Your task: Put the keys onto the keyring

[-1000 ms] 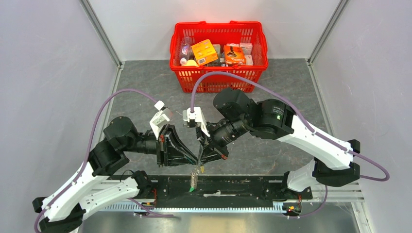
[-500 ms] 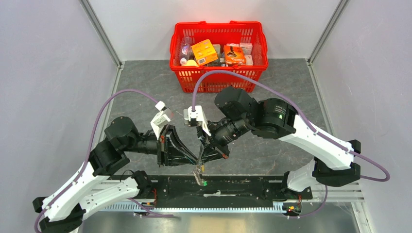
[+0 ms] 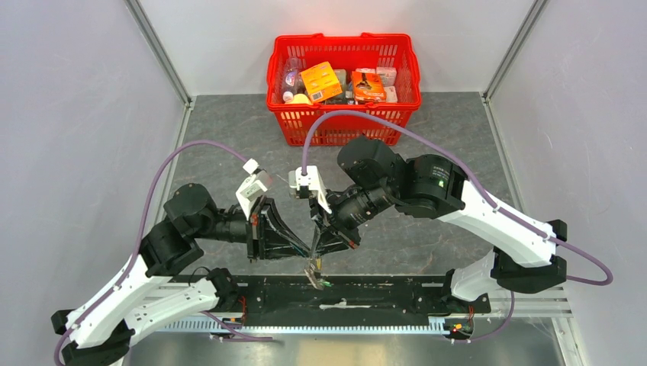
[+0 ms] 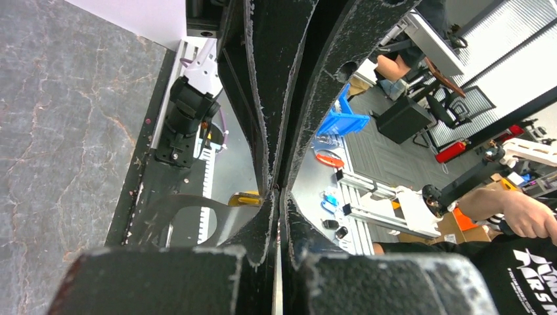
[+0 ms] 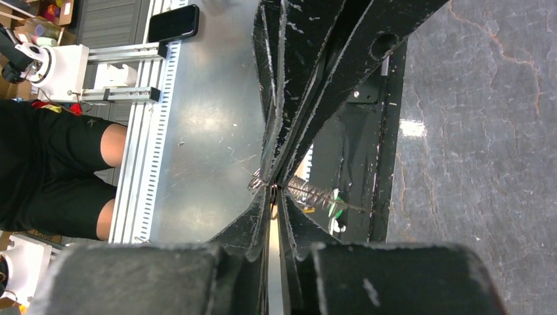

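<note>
My two grippers meet tip to tip over the table's near edge. My right gripper [image 3: 317,252] [image 5: 272,186] is shut on the keyring [image 5: 312,195], a thin wire loop with a coiled stretch that hangs below the tips [image 3: 313,272]. The green key [image 5: 337,205] sits at the ring's far end [image 3: 326,284]. My left gripper [image 3: 308,252] [image 4: 277,191] is shut, and the yellow key's head [image 4: 244,197] sticks out at its tips. A bit of yellow [image 5: 307,210] also shows beside the coil. How the yellow key's hole sits against the wire is hidden.
A red basket [image 3: 343,128] full of packets stands at the back centre. The black base rail [image 3: 381,293] runs along the near edge under the grippers. Grey stone tabletop [image 3: 229,137] lies between; grey walls close both sides.
The hanging keyring with the green key has swung a little to the right and still hangs below the tips. Both grippers stay shut and almost still.
</note>
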`<move>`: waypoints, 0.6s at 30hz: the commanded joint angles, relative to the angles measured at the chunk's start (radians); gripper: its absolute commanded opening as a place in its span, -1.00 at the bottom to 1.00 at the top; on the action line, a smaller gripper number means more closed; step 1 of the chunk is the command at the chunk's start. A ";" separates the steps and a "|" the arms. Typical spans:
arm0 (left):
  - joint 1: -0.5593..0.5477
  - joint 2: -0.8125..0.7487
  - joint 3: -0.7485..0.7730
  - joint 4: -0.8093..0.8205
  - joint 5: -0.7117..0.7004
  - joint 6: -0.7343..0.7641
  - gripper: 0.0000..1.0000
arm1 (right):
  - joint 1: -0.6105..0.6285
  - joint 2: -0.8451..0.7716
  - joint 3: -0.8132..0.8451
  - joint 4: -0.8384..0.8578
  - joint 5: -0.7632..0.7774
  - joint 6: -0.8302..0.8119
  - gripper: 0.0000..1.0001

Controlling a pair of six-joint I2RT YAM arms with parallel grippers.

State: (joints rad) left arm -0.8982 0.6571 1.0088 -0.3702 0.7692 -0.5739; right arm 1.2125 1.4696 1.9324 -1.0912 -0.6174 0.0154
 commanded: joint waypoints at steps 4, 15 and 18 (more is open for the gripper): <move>0.001 -0.038 -0.010 0.028 -0.064 0.030 -0.96 | -0.006 -0.076 -0.021 0.121 0.005 0.010 -0.54; 0.001 -0.120 -0.058 0.129 -0.160 -0.017 -0.96 | -0.007 -0.176 -0.129 0.232 0.088 0.062 -0.15; 0.001 -0.139 -0.070 0.157 -0.191 -0.031 -0.96 | -0.007 -0.194 -0.175 0.266 0.136 0.081 -0.15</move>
State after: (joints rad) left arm -0.8982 0.5434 0.9512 -0.3149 0.6327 -0.5716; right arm 1.2079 1.3128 1.8061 -0.9241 -0.5518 0.0601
